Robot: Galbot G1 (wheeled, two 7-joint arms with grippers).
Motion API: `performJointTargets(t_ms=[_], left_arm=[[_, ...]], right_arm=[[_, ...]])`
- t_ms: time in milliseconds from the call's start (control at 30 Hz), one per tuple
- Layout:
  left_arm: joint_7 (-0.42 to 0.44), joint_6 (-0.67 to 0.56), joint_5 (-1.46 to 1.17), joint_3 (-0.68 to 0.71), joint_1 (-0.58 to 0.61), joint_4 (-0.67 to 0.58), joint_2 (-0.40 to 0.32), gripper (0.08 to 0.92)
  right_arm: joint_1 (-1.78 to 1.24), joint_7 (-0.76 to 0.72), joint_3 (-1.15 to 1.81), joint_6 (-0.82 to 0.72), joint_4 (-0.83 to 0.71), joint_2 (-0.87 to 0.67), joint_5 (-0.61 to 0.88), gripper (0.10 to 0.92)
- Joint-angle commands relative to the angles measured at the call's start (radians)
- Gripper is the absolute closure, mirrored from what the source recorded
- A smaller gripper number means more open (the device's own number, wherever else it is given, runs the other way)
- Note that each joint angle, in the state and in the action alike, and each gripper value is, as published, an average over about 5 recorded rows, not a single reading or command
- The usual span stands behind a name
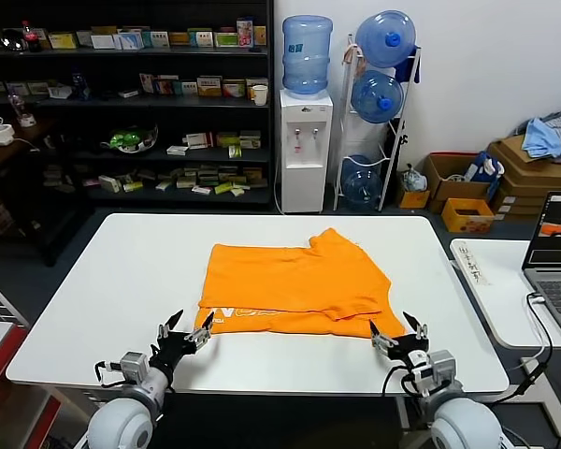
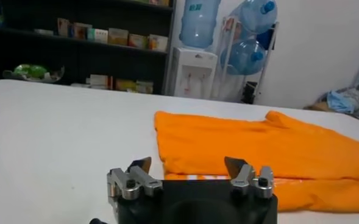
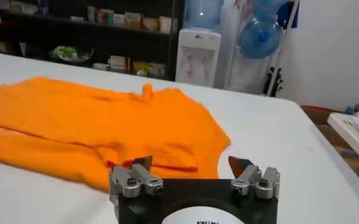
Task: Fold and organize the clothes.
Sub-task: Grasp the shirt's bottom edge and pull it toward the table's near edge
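Both jaws released, my left gripper and right gripper flank the T-shirt hem, ready to fold

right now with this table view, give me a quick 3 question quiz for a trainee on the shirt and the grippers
1. True or false: the orange T-shirt lies flat on the white table, held by neither gripper.
2. Multiple choice: the left gripper is at the shirt's A) near left corner, B) collar, C) far right corner.
3. Fill in: the white lettering shows along the shirt's ____ edge.

Key:
1. True; the left gripper and the right gripper are both open.
2. A.
3. Near, the edge towards the robot.
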Motion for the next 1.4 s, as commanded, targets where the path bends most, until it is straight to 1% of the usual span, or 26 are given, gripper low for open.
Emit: performJointTargets(t_ms=[33, 600, 700, 833, 933, 1033, 1333, 1400], left_arm=[[0.020, -0.007, 0.017, -0.013, 0.043, 0.007, -0.029, 0.178], [0.005, 0.027, -0.013, 0.006, -0.022, 0.089, -0.016, 0.177], [0.002, 0.031, -0.018, 0.009, -0.030, 0.096, -0.014, 0.177], [0.002, 0.032, -0.024, 0.013, -0.032, 0.101, -0.013, 0.177], [0.002, 0.031, -0.025, 0.015, -0.033, 0.103, -0.013, 0.208], [0.002, 0.031, -0.025, 0.019, -0.034, 0.105, -0.013, 0.284], [0.006, 0.028, -0.032, 0.028, -0.038, 0.097, -0.018, 0.544], [0.006, 0.028, -0.033, 0.029, -0.037, 0.094, -0.017, 0.604]], right_arm=[[-0.082, -0.020, 0.052, 0.001, 0.002, 0.003, 0.001, 0.203], [0.021, -0.009, 0.016, -0.024, -0.047, 0.030, 0.039, 0.203], [0.046, -0.007, 0.004, -0.031, -0.064, 0.036, 0.042, 0.222], [0.065, -0.003, -0.010, -0.039, -0.083, 0.043, 0.051, 0.319], [0.066, -0.005, -0.014, -0.037, -0.088, 0.044, 0.050, 0.405], [0.064, -0.004, -0.014, -0.036, -0.088, 0.042, 0.049, 0.492], [0.042, 0.004, -0.002, -0.029, -0.075, 0.029, 0.045, 0.752], [0.038, 0.007, 0.000, -0.029, -0.071, 0.028, 0.045, 0.821]])
